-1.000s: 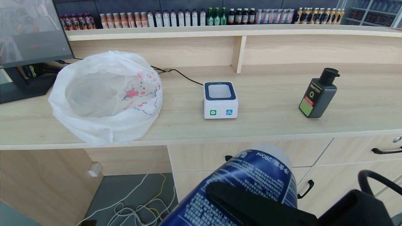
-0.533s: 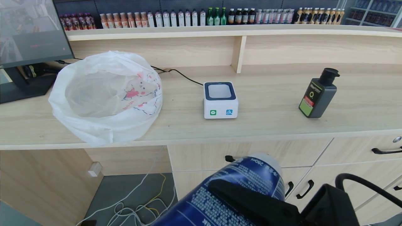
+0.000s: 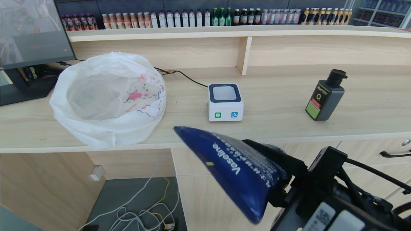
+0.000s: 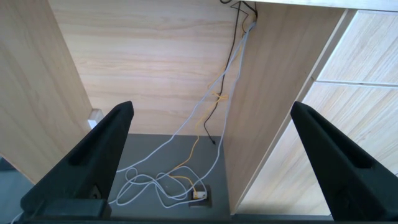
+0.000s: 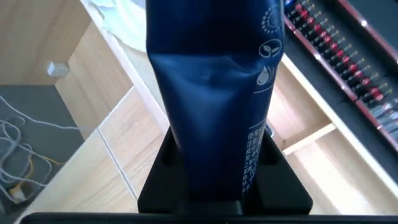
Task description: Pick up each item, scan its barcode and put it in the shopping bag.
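My right gripper (image 3: 276, 179) is shut on a dark blue lotion tube (image 3: 234, 166), held below the counter's front edge with its flat crimped end facing down and to the left. In the right wrist view the blue tube (image 5: 214, 93) sits clamped between the black fingers (image 5: 163, 163). The white scanner box (image 3: 224, 102) stands mid-counter. A white plastic shopping bag (image 3: 109, 96) sits open on the counter's left. A grey pump bottle (image 3: 325, 96) stands at the right. My left gripper (image 4: 211, 162) hangs open under the counter, above floor cables.
A monitor (image 3: 30, 32) on a black stand occupies the far left. A raised wooden shelf (image 3: 244, 35) runs behind the counter, with bottles lined up beyond it. Drawers with black handles (image 3: 395, 154) face me below the counter. Loose cables (image 3: 141, 208) lie on the floor.
My right gripper has tilted the tube and lowered it: its capped end no longer faces the counter, and the flat end now faces down and left.
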